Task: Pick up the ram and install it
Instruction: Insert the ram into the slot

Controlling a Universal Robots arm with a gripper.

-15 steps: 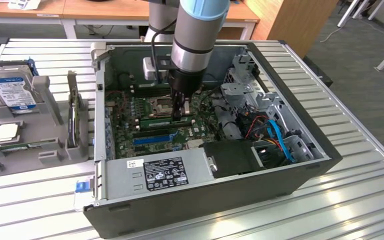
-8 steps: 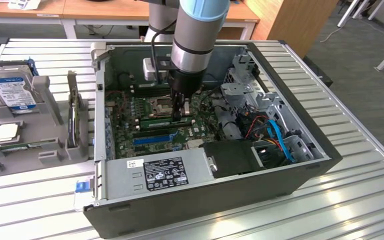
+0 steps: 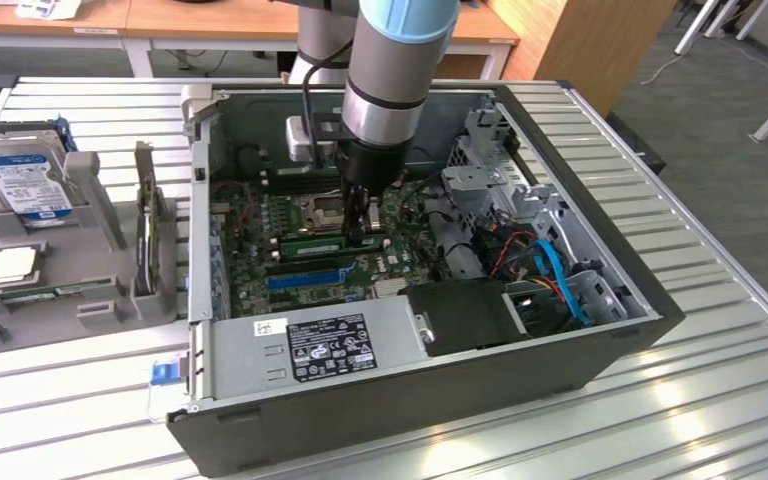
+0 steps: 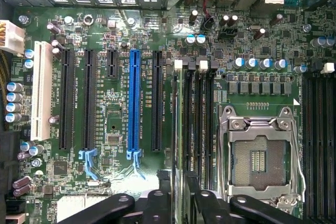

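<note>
- The ram (image 3: 324, 243) is standing on edge in a motherboard (image 4: 110, 129) slot at the centre of the exterior view, just below the CPU socket (image 3: 307, 208). Pick-up and transfer are appearing complete.
- The gripper (image 3: 365, 236) is hovering over the stick's end toward the exterior view's right, its jaws standing parted on either side and clamping nothing.
- Whether the stick is sitting fully home under the white slot clips (image 4: 178, 64) cannot be told, so full seating is counting as unconfirmed.

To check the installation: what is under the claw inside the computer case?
Under the claw, the ram stands on its edge in one of the memory slots beside the CPU socket. The ram covers its slot's contacts, so its seating cannot be seen.
</note>
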